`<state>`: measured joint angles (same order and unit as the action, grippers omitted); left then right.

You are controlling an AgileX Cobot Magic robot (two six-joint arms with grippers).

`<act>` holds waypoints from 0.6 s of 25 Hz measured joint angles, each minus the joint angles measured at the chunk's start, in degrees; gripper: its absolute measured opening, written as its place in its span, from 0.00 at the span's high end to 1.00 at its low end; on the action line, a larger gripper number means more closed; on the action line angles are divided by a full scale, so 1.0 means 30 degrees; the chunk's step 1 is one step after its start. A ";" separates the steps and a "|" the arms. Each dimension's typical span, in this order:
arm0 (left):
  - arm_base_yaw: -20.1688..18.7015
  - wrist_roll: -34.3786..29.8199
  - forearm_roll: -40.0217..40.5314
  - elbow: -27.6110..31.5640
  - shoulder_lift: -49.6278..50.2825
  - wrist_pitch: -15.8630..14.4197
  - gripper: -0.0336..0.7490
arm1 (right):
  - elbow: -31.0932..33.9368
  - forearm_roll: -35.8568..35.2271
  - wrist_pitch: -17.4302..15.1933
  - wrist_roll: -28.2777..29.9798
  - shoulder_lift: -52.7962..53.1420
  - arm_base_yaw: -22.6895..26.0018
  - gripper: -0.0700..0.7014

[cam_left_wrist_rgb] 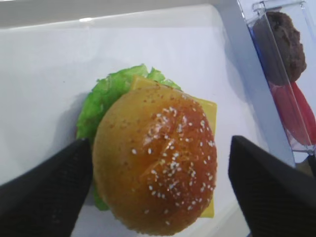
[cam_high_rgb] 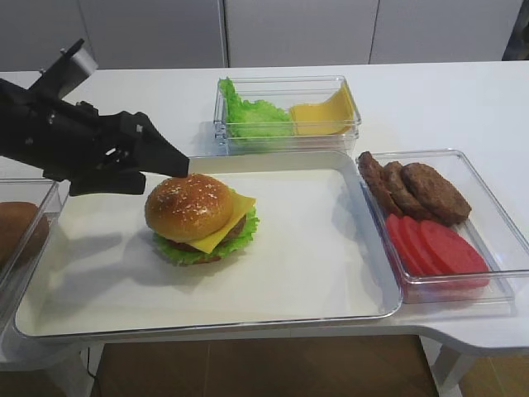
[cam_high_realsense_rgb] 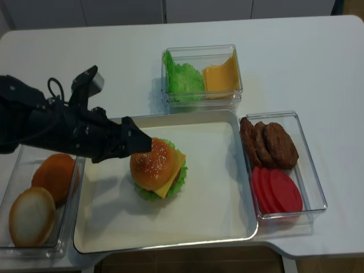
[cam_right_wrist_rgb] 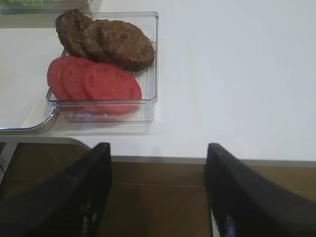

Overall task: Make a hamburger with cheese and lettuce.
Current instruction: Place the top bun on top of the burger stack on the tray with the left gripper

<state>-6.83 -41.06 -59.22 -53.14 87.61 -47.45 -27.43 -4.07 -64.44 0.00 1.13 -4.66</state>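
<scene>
The hamburger (cam_high_rgb: 198, 217) stands on the white tray (cam_high_rgb: 314, 273), left of its middle: sesame bun on top, the yellow cheese (cam_high_rgb: 240, 208) with a corner jutting right, a brown patty edge, and the frilly lettuce (cam_high_rgb: 183, 252) at the bottom. My left gripper (cam_high_rgb: 182, 168) is open just above and behind it. In the left wrist view the hamburger (cam_left_wrist_rgb: 155, 158) lies between the gripper's (cam_left_wrist_rgb: 160, 143) spread fingers; cheese (cam_left_wrist_rgb: 206, 111) and lettuce (cam_left_wrist_rgb: 101, 96) stick out. My right gripper (cam_right_wrist_rgb: 158, 148) is open and empty over the table's front edge.
A clear box (cam_high_rgb: 289, 112) behind the tray holds a lettuce bunch and stacked cheese slices. A clear box (cam_high_rgb: 438, 215) to the right holds patties and tomato slices. A box (cam_high_realsense_rgb: 34, 199) at the left holds plain buns.
</scene>
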 joint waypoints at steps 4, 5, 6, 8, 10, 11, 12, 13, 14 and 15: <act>0.0000 -0.0072 -0.0212 0.0000 0.0000 0.0156 0.14 | 0.0000 0.0000 0.0000 0.0000 0.0000 0.0000 0.33; 0.0000 -0.0119 -0.0212 0.0000 0.0000 0.0168 0.14 | 0.0000 0.0000 0.0000 0.0000 0.0000 0.0000 0.33; 0.0000 -0.0116 -0.0225 0.0000 0.0000 0.0238 0.14 | 0.0000 0.0000 0.0000 0.0000 0.0000 0.0000 0.33; 0.0000 -0.0116 -0.0255 0.0000 0.0000 0.0310 0.14 | 0.0000 0.0000 0.0000 0.0000 0.0000 0.0000 0.33; 0.0000 -0.0116 -0.0255 0.0000 0.0000 0.0349 0.14 | 0.0000 0.0000 0.0000 0.0000 0.0000 0.0000 0.33; 0.0000 -0.0116 -0.0255 0.0000 0.0000 0.0349 0.14 | 0.0000 0.0000 0.0000 0.0000 0.0000 0.0000 0.33; 0.0000 -0.0116 -0.0255 0.0000 0.0000 0.0349 0.14 | 0.0000 0.0000 0.0000 0.0000 0.0000 0.0000 0.33; 0.0000 -0.0116 -0.0255 0.0000 0.0000 0.0349 0.14 | 0.0000 0.0000 0.0000 0.0000 0.0000 0.0000 0.33; 0.0000 -0.0116 -0.0255 0.0000 0.0000 0.0349 0.14 | 0.0000 0.0000 0.0000 0.0000 0.0000 0.0000 0.33; 0.0000 -0.0116 -0.0255 0.0000 0.0000 0.0349 0.14 | 0.0000 0.0000 0.0000 0.0000 0.0000 0.0000 0.33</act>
<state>-6.83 -41.41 -59.99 -53.14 87.61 -46.40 -27.43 -4.07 -64.44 0.00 1.13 -4.66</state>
